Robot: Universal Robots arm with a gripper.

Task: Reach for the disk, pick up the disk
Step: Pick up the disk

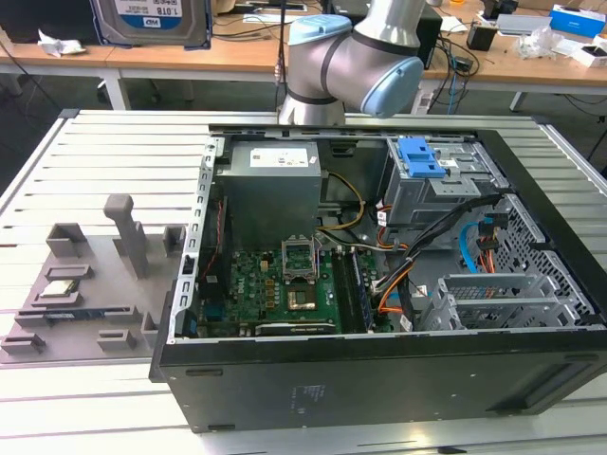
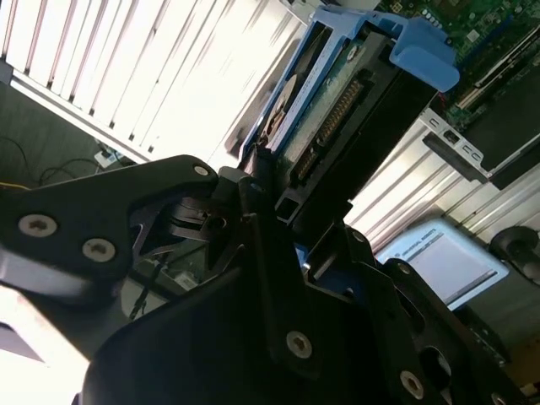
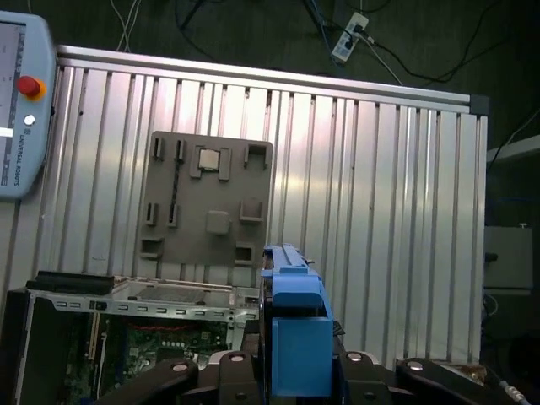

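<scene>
The disk [image 2: 337,118] is a flat drive seen edge-on, its connector side showing inside a blue plastic bracket [image 2: 426,55]. My gripper [image 2: 272,211] is shut on it, black fingers [image 2: 253,181] pressing its sides. In the first wrist view the blue bracket [image 3: 295,329] rises from between the gripper [image 3: 295,375] links, high above the table and the open computer case [image 3: 126,337]. In the exterior view the arm [image 1: 351,57] stands behind the case.
The open computer case [image 1: 379,379] lies on the slatted aluminium table [image 1: 114,142], with a grey drive cage and blue latch [image 1: 422,156] inside. A grey fixture plate [image 1: 85,284] with a small silver chip [image 3: 208,160] lies beside the case. A teach pendant [image 3: 21,93] sits at the table's edge.
</scene>
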